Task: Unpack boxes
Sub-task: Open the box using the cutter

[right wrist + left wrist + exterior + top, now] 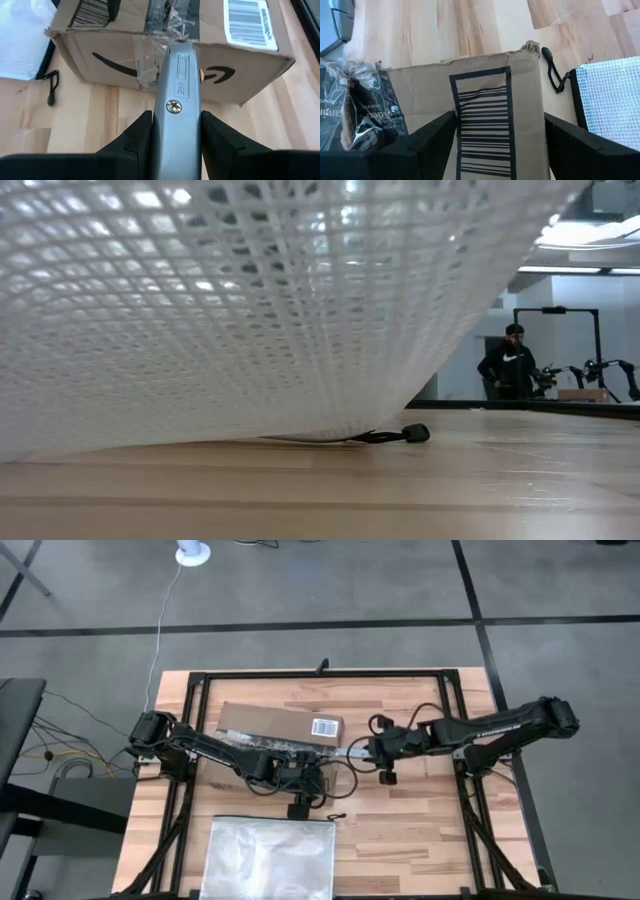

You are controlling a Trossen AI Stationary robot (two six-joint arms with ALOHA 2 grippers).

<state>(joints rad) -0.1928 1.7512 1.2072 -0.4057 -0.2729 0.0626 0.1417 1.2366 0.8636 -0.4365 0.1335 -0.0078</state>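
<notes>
On the pale plank bench, inside its black frame, a clear mesh zip bag lies at the near edge, below the cardboard box; its black zipper pull rests on the wood beside it. In the low view the bag's white mesh fills the upper left and middle of the picture. What is inside the bag cannot be told.

Just beyond the bag sits the brown cardboard box, near the bench's middle, flaps shut, with a white barcode label on its top toward the right end and a dark tape strip across the seam. The left pincer hovers over the box, its dark fingers spread wide to either side of a printed barcode on the cardboard, gripping nothing. The right pincer comes at the box from the label end, clamped on a grey utility knife whose tip meets the tape at the box's upper edge, above the smile-arrow print.

Beyond the box, grey floor surrounds the bench; farther off a person in dark clothes stands by another rig.
</notes>
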